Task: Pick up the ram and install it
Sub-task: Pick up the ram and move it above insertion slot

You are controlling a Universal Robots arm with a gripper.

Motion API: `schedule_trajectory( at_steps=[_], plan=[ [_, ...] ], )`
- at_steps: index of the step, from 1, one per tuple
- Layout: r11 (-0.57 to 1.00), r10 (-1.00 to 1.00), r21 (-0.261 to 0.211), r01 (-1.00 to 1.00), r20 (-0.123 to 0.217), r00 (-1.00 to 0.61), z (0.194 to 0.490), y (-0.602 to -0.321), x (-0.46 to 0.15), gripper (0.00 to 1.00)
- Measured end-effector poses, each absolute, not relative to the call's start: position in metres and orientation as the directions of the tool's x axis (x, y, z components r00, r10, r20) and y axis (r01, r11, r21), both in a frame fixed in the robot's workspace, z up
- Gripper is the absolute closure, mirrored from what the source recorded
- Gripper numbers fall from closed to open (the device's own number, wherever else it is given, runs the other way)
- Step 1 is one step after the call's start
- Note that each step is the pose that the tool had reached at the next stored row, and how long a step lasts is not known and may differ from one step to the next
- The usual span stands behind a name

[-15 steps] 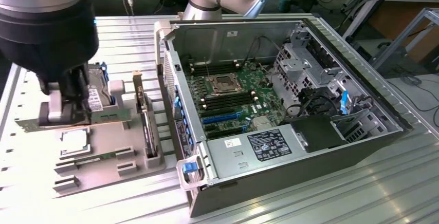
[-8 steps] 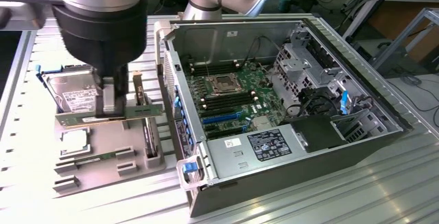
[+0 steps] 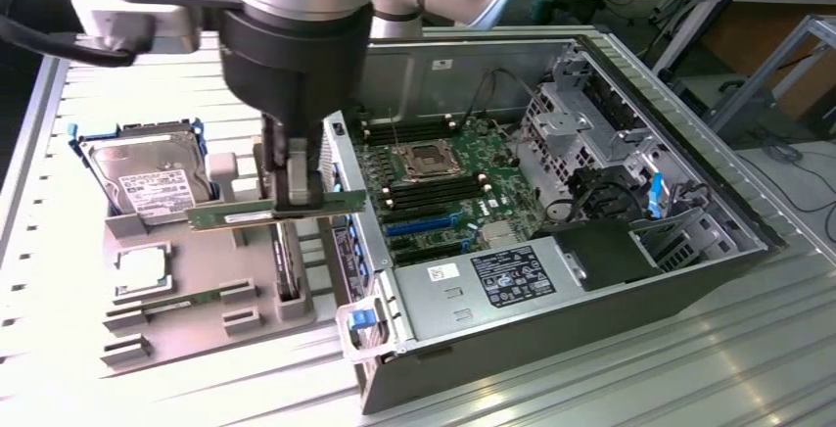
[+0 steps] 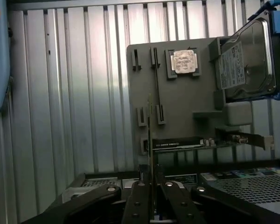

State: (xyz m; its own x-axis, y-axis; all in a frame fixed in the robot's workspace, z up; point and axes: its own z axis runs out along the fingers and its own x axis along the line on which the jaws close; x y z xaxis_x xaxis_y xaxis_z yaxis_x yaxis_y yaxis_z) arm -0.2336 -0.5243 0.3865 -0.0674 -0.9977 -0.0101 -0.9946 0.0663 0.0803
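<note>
The hand (image 3: pixel 298 198) (image 4: pixel 151 185) is clamped on the ram (image 3: pixel 233 215) (image 4: pixel 150 135), its two fingers (image 3: pixel 301 174) pressed against the flat faces of the stick near its middle. In the exterior view the slim green board hangs level and lengthwise in the air, its ends sticking out past the fingers on both sides. In the wrist view it shows edge-on as a thin line running out from between the fingers. The ram is held above the grey holder tray (image 3: pixel 209 256) (image 4: pixel 177 102), clear of it, and just beside the open computer case (image 3: pixel 457 65), on the exterior view's left of the case wall. It is not seated in the motherboard (image 3: pixel 451 197), whose dark memory slots (image 3: pixel 425 192) lie inside the case next to the processor socket (image 3: pixel 428 158). On the tray a hard drive (image 3: pixel 147 174) (image 4: pixel 247 60) leans in a blue frame at the far end, a square silver processor (image 3: pixel 141 268) (image 4: pixel 184 61) sits in its own recess, and an expansion card (image 4: pixel 196 143) with a metal bracket stands on edge in a slot near the case. A power supply (image 3: pixel 523 275) with a white label fills the near corner of the case. Tray and case both rest on the ribbed metal table (image 3: pixel 78 388) (image 4: pixel 60 116).
</note>
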Motion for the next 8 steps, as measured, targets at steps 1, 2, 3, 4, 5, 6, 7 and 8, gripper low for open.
schedule_trajectory(
  at_steps=[1, 2, 3, 4, 5, 6, 7, 8],
  plan=[
    [0.066, -0.998, 0.08, -0.995, -0.01, -0.067, 0.387, -0.524, -0.229, 0.85],
    [0.066, -0.998, 0.08, -0.995, -0.01, -0.067, 0.386, -0.524, -0.222, 0.85],
    [0.065, -0.998, 0.08, -0.995, -0.01, -0.066, 0.386, -0.524, -0.211, 0.85],
    [0.065, -0.998, 0.08, -0.995, -0.01, -0.066, 0.386, -0.524, -0.203, 0.85],
    [0.065, -0.998, 0.08, -0.995, -0.01, -0.066, 0.386, -0.523, -0.192, 0.85],
    [0.065, -0.998, 0.08, -0.995, -0.01, -0.066, 0.386, -0.521, -0.186, 0.85],
    [0.065, -0.998, 0.08, -0.995, -0.01, -0.066, 0.386, -0.518, -0.181, 0.85],
    [0.065, -0.998, 0.08, -0.995, -0.01, -0.066, 0.386, -0.516, -0.177, 0.85]
  ],
)
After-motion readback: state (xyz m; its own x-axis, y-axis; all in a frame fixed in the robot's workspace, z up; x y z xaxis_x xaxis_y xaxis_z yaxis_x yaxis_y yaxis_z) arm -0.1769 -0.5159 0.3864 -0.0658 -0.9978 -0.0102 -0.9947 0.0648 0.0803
